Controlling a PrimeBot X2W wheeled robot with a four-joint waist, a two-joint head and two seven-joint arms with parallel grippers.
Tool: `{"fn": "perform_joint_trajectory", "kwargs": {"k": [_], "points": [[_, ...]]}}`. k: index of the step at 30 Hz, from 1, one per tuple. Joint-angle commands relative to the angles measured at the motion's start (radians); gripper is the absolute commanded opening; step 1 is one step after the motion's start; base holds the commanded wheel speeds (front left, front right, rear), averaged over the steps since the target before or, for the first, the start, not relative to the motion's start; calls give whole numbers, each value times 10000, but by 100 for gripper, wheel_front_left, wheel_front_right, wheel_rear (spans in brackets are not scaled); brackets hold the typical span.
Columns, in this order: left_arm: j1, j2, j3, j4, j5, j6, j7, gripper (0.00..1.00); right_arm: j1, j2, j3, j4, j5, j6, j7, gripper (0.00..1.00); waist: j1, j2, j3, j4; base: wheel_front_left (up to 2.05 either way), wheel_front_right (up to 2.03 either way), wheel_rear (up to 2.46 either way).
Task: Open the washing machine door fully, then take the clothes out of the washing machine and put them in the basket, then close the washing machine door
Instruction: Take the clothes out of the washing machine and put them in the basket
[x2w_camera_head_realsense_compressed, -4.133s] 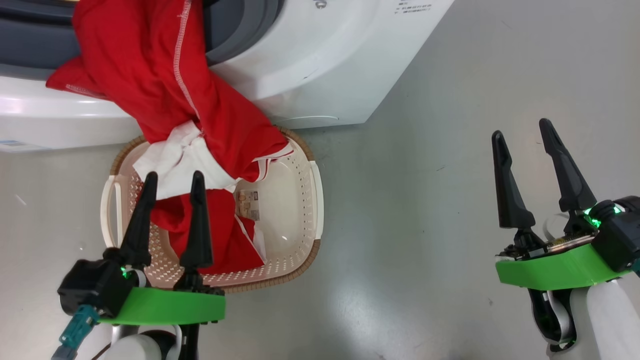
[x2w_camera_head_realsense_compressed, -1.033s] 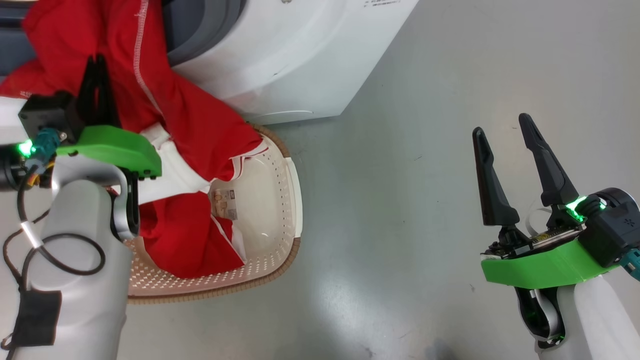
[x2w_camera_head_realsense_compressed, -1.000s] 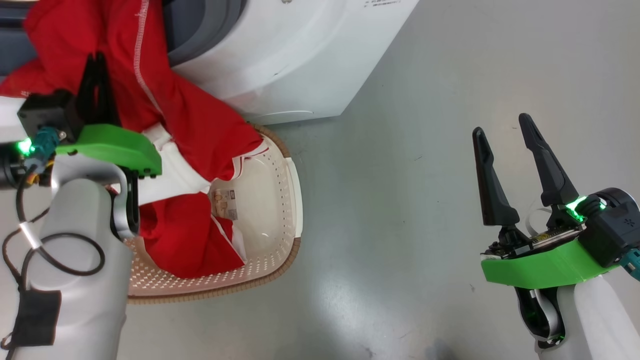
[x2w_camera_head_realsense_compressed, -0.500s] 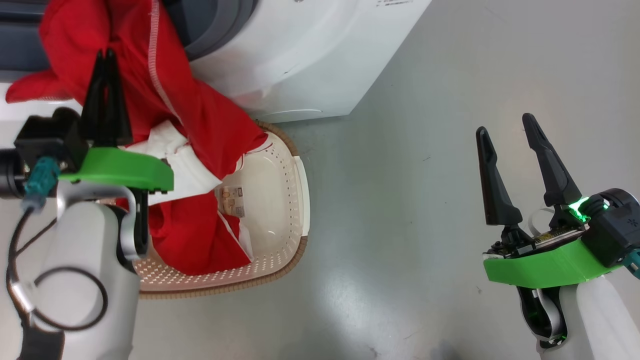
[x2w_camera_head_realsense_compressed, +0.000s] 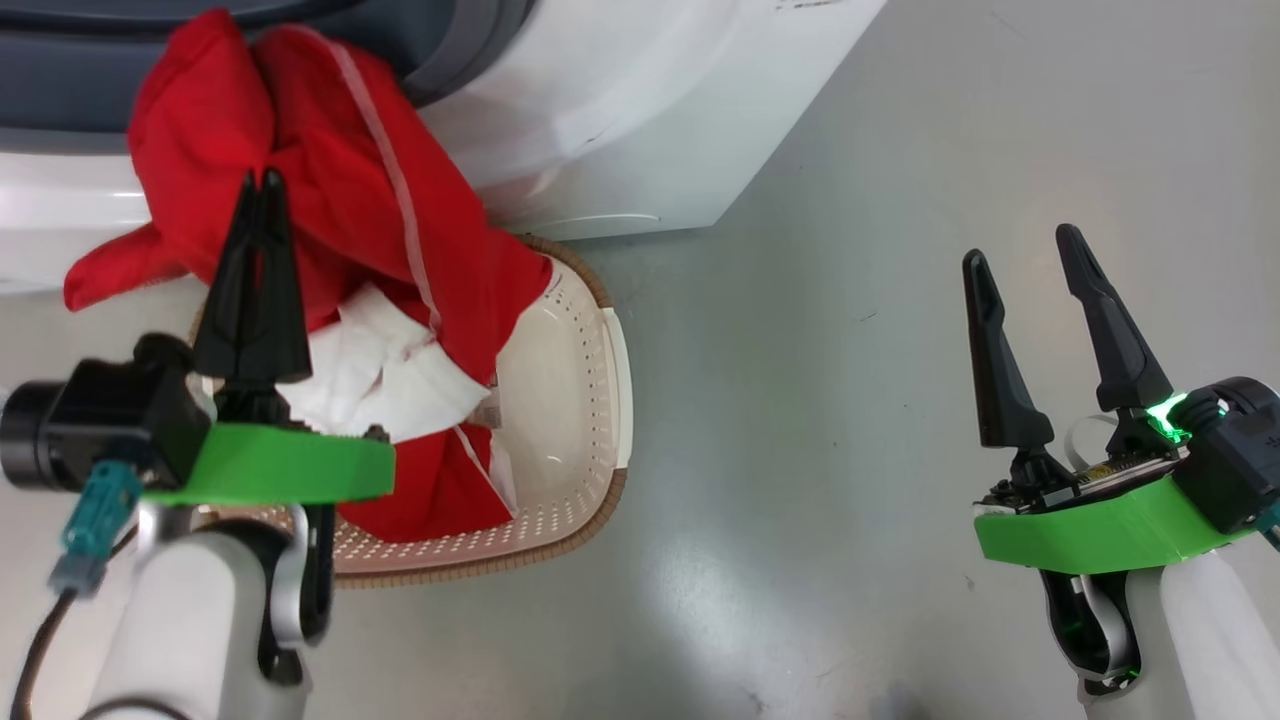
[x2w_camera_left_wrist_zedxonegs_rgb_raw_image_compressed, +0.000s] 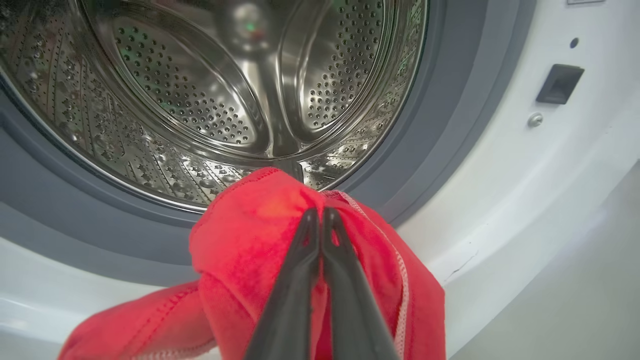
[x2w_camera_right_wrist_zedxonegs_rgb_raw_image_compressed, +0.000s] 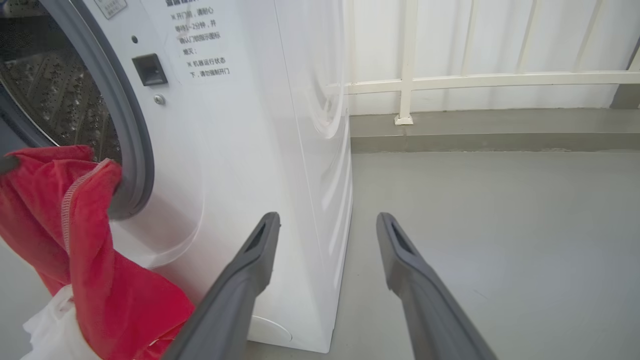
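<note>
Red clothes (x2w_camera_head_realsense_compressed: 340, 210) with white trim hang before the washing machine (x2w_camera_head_realsense_compressed: 620, 110) mouth, their lower end in the cream basket (x2w_camera_head_realsense_compressed: 585, 340) at the machine's foot. Left gripper (x2w_camera_head_realsense_compressed: 258, 180), fingers pressed together, pinches the fabric; right gripper (x2w_camera_head_realsense_compressed: 1021, 243), fingers spread, empty, stands well right of the machine.

Chinese notice (x2w_camera_right_wrist_zedxonegs_rgb_raw_image_compressed: 206, 42) on washing machine (x2w_camera_right_wrist_zedxonegs_rgb_raw_image_compressed: 250, 150) front, partly legible, incl. "请耐心", "1~2分钟", "请勿强制开门", sticker (x2w_camera_right_wrist_zedxonegs_rgb_raw_image_compressed: 111, 7) top-left unreadable

clothes (x2w_camera_head_realsense_compressed: 330, 200): red, hanging into basket (x2w_camera_head_realsense_compressed: 575, 360) | basket: cream; before washing machine (x2w_camera_head_realsense_compressed: 620, 100)
</note>
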Motion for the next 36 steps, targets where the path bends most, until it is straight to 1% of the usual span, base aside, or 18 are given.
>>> {"fn": "perform_joint_trajectory", "kwargs": {"k": [1, 8, 13, 15, 17, 18, 29, 33, 36], "points": [[384, 321, 211, -710, 132, 134, 148, 0, 138, -24, 176, -288, 92, 63, -63, 100, 0, 0, 26, 51, 0, 0, 0], [1106, 337, 106, -1631, 204, 347, 520, 0, 83, -24, 194, -292, 78, 63, -63, 100, 0, 0, 73, 91, 0, 0, 0], [1357, 299, 149, -1181, -8, 362, 598, 0, 39, -24, 228, -272, 83, 63, -63, 100, 0, 0, 115, 63, 0, 0, 0], [1324, 240, 166, -733, -188, 277, 483, 0, 5, -24, 255, -263, 88, 63, -63, 100, 0, 0, 137, 42, 0, 0, 0], [1226, 224, 190, -87, -416, 100, 383, 0, -31, -24, 287, -254, 93, 63, -63, 100, 0, 0, 156, 7, 0, 0, 0], [1226, 224, 190, -87, -416, 100, 383, 0, -31, -24, 287, -254, 93, 63, -63, 100, 0, 0, 156, 7, 0, 0, 0], [212, 111, 151, 3959, -1012, -574, -231, 0, -36, -24, 321, -227, 125, 63, -63, 100, 0, 0, 148, -168, 0, 0, 0], [-307, -52, 79, 5552, -1483, -1070, 207, 0, -44, -24, 335, -219, 131, 63, -63, 100, 0, 0, 143, -203, 0, 0, 0], [-730, -78, -4, 6555, -1575, -1256, 345, 0, -50, -24, 348, -213, 138, 63, -63, 100, 0, 0, 136, -236, 0, 0, 0]]}}
